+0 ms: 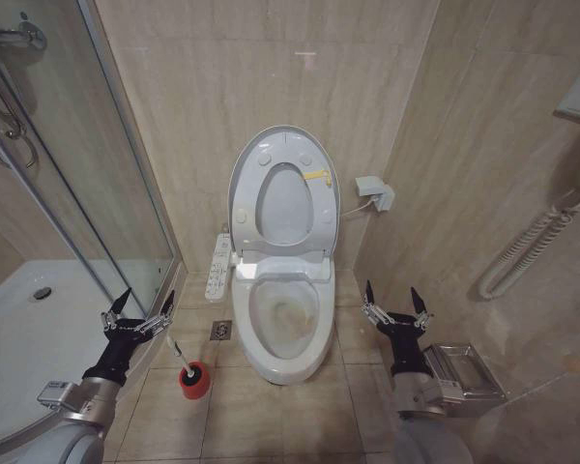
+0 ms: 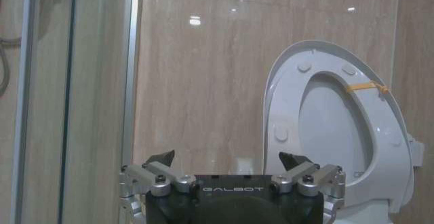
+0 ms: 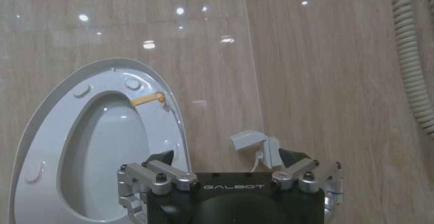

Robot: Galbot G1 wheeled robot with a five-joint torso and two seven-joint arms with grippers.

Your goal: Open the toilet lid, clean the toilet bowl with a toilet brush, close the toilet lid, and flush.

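Note:
The toilet lid [image 1: 285,208] stands raised against the wall, and the seat ring [image 1: 314,176] with its yellow sticker is folded up in front of it. Below them the toilet bowl [image 1: 314,353] lies uncovered. The toilet brush [image 1: 177,356] stands tilted in its red holder [image 1: 195,380] on the floor, left of the bowl. My left gripper [image 1: 145,298] hangs open and empty just above and left of the brush. My right gripper [image 1: 391,292] is open and empty to the right of the bowl. The left wrist view shows the left gripper [image 2: 227,157] facing the lid [image 2: 326,122]. The right wrist view shows the right gripper [image 3: 225,155] and the lid [image 3: 109,148].
A glass shower enclosure [image 1: 126,193] and its white tray [image 1: 29,329] take up the left side. A floor drain [image 1: 220,331] sits beside the bowl, below the side control panel [image 1: 217,266]. On the right are a wall socket [image 1: 375,191], a ribbed hose [image 1: 527,246] and a paper holder [image 1: 459,372].

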